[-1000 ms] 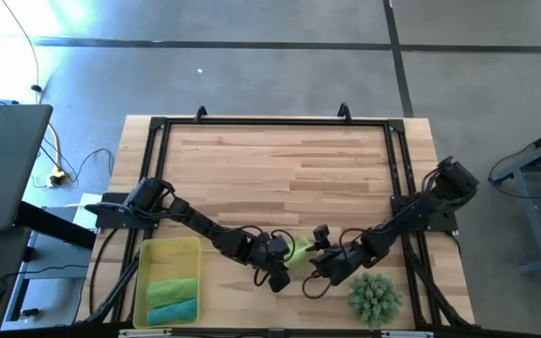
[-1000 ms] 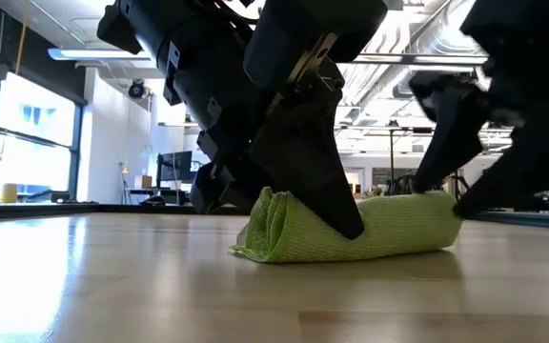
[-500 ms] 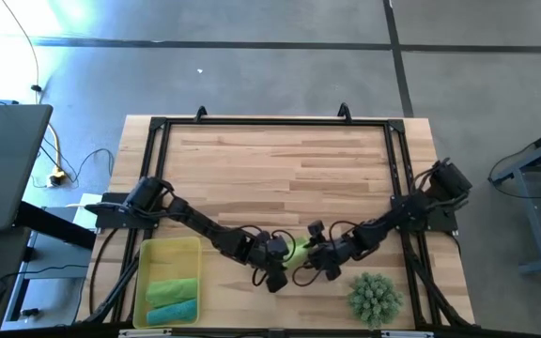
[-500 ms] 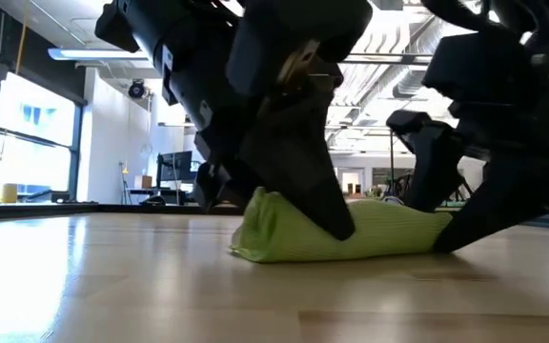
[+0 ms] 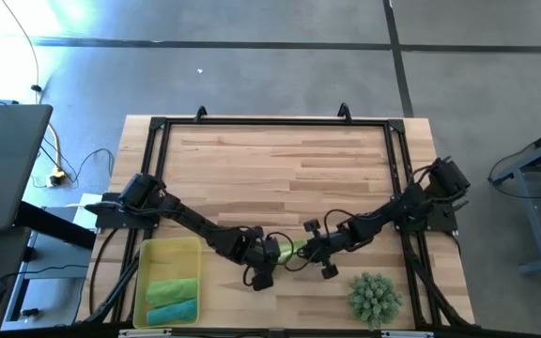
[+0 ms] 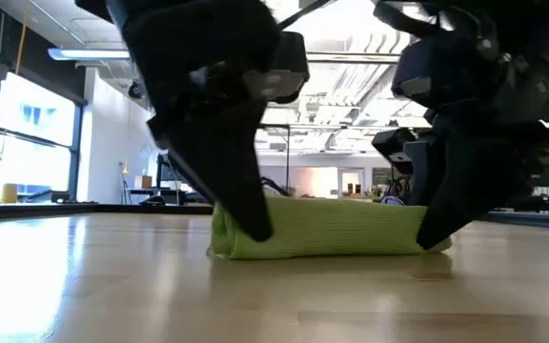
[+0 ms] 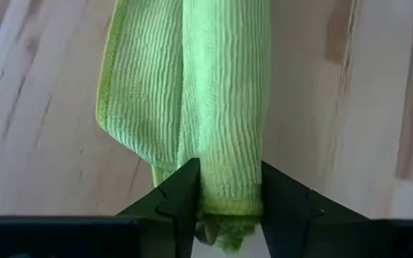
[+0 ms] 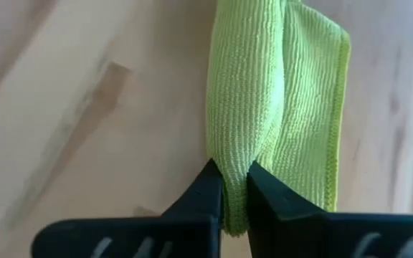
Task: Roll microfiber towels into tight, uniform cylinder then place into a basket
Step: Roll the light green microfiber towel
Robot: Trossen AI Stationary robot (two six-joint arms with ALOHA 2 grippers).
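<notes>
I am grasping one end of a rolled lime green towel [image 5: 292,249] with my left fingers [image 7: 185,193] and pinching its other end with my right fingers [image 8: 210,193], near the table's [image 5: 280,160] front edge. The basket [image 5: 169,252], at the front-left corner, is holding two more towels [image 5: 173,300].

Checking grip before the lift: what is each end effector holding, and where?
Both hold the rolled green towel: left end effector pinches one end, right end effector the other.

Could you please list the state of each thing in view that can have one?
Lime green towel: rolled, lying on the table, pinched at both ends.
Left gripper: shut on one end of the roll.
Right gripper: shut on the other end.
Yellow basket: holds a green rolled towel and a teal rolled towel.
Spiky green plant: untouched.
</notes>
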